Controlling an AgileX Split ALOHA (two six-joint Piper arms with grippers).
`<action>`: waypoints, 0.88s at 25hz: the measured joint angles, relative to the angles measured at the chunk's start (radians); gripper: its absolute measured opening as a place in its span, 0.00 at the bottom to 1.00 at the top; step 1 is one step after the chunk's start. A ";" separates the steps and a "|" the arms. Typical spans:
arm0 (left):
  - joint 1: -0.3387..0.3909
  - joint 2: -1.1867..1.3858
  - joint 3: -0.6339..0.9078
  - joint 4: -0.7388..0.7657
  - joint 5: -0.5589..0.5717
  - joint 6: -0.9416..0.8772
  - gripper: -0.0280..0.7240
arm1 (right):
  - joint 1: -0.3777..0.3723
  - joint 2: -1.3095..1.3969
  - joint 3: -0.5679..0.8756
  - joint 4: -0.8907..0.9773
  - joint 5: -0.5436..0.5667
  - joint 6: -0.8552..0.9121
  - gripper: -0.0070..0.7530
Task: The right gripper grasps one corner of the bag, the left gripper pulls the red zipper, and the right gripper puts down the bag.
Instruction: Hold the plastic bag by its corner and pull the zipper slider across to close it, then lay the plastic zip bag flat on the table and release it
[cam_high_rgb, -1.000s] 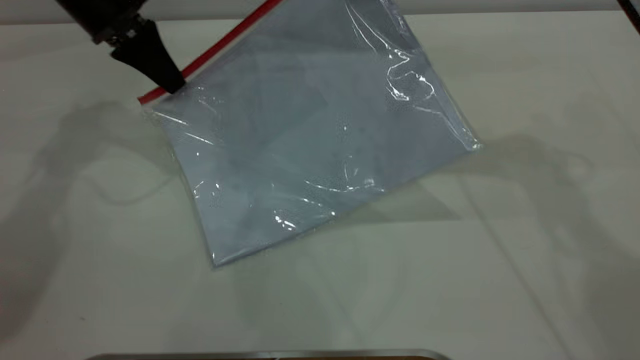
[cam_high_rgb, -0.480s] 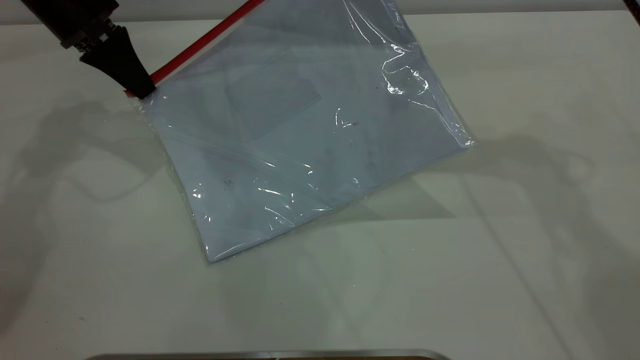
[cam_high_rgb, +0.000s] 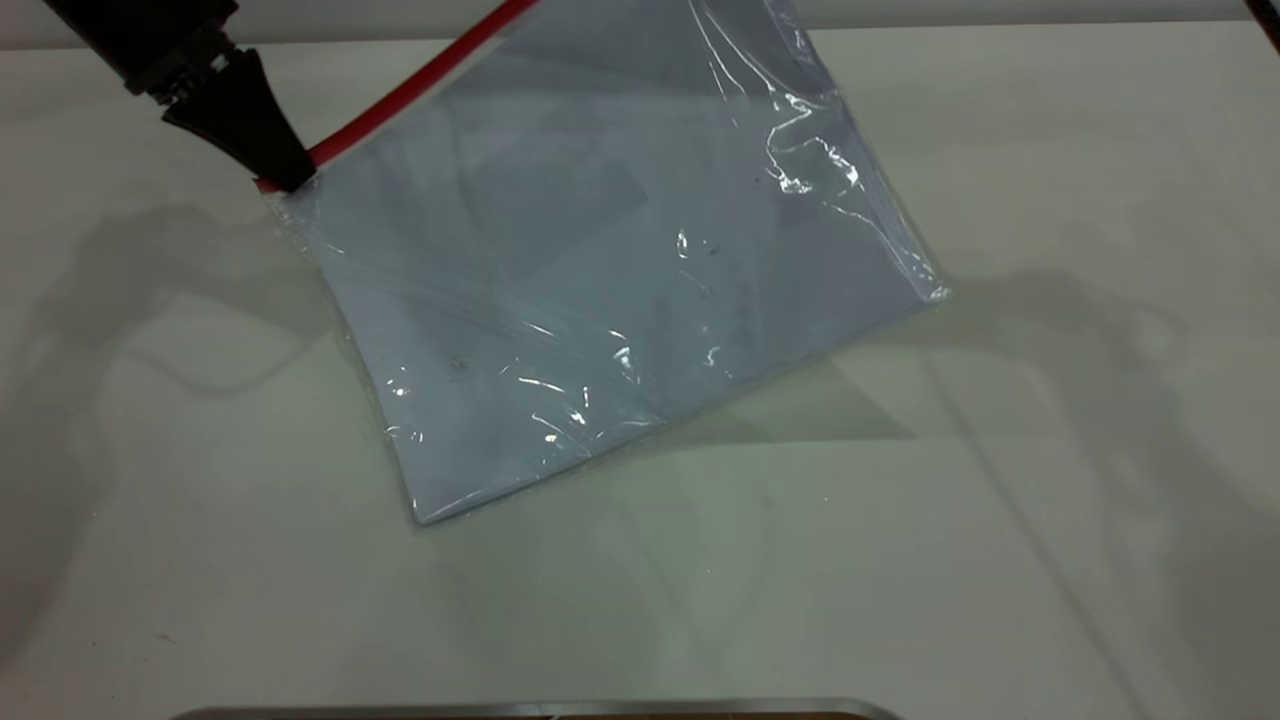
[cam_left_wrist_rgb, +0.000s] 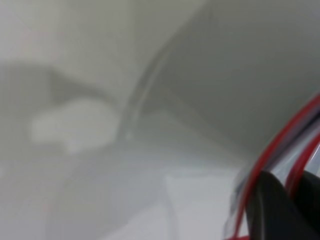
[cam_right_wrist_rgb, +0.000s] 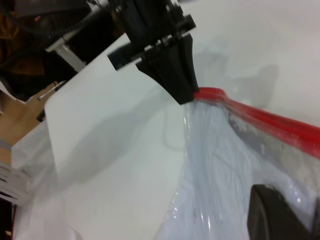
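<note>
The bag (cam_high_rgb: 620, 280) is a clear pouch with white sheets, hanging tilted over the table; its low corner is near the surface and its top runs out of the exterior view. The red zipper (cam_high_rgb: 420, 85) runs along its upper left edge. My left gripper (cam_high_rgb: 285, 180) is opening at the zipper's lower end at the bag's left corner; in the left wrist view the red strip (cam_left_wrist_rgb: 272, 155) passes between its fingers (cam_left_wrist_rgb: 272, 205). The right wrist view shows the left gripper (cam_right_wrist_rgb: 186, 95), the zipper (cam_right_wrist_rgb: 270, 122) and my right gripper (cam_right_wrist_rgb: 292, 197) shut on the bag (cam_right_wrist_rgb: 220, 170).
The white table (cam_high_rgb: 1000, 550) lies under the bag. A metal edge (cam_high_rgb: 540, 710) runs along the near side of the exterior view. Beyond the table's edge in the right wrist view stand dark equipment and cables (cam_right_wrist_rgb: 45, 30).
My left gripper has slid left along the red zipper to its end at the bag's corner. The bag has swung slightly with it. Both grippers are moving now.
</note>
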 joint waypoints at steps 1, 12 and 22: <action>0.001 -0.001 0.000 -0.020 -0.002 0.001 0.28 | 0.000 0.012 -0.002 0.000 -0.008 0.000 0.05; 0.002 -0.165 0.000 -0.281 0.064 0.029 0.59 | -0.005 0.236 -0.003 0.087 -0.400 -0.084 0.12; 0.002 -0.377 0.001 -0.458 0.105 0.017 0.59 | -0.008 0.158 0.043 0.016 -0.981 0.026 0.71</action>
